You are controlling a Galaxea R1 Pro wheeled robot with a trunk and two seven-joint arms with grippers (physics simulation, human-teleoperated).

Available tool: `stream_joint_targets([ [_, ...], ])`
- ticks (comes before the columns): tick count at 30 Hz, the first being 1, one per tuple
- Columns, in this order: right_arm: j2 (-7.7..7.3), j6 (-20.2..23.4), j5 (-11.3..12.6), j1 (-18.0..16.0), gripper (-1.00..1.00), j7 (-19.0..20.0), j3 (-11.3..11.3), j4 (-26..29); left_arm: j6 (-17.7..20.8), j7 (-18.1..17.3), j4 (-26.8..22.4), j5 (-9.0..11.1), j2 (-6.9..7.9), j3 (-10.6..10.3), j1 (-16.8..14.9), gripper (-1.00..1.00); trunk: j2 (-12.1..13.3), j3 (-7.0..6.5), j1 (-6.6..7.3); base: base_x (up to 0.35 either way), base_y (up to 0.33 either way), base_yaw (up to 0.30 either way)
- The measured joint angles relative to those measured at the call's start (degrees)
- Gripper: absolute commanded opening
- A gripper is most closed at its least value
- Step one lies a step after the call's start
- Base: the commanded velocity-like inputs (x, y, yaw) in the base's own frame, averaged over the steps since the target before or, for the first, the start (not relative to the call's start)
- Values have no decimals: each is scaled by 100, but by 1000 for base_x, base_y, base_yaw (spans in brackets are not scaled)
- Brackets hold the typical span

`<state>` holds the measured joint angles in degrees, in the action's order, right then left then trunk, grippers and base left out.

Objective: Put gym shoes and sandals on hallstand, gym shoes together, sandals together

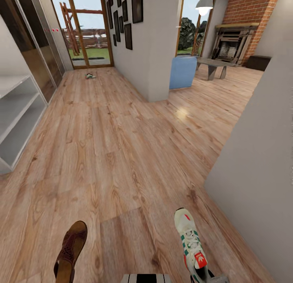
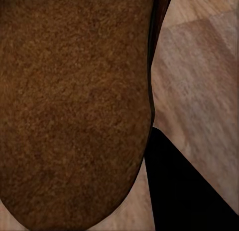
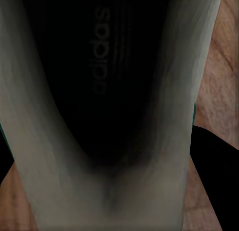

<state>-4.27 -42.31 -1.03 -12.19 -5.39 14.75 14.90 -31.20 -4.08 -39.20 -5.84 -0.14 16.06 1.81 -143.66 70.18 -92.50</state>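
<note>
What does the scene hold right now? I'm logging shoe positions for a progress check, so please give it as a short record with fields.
near left: brown sandal, toe pointing away
near right: gym shoe, toe pointing away
far shoe: second gym shoe on corridor floor by the glass door
shelf unit: white shelving at left, no shoes seen on it
grippers: left holding the brown sandal, right holding the near gym shoe
right wrist view: inside of gym shoe, close up
</note>
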Motion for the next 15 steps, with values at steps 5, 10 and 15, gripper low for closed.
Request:
stream_joint_targets([
  [5, 0, 2, 0, 0, -100, 2, 0, -10, -1, 2, 9, 2, 2, 3, 3, -100, 7, -156, 13, 0, 0, 0],
  [10, 0, 2, 0, 0, -100, 2, -1, -11, -2, 3, 30, 3, 3, 3, 4, -100, 13, -311, 26, 0, 0, 0],
  [15, 0, 1, 0, 0, -100, 2, 0, -11, -12, -3, 126, 2, 3, 1, 4, -100, 20, -467, 39, 0, 0, 0],
])
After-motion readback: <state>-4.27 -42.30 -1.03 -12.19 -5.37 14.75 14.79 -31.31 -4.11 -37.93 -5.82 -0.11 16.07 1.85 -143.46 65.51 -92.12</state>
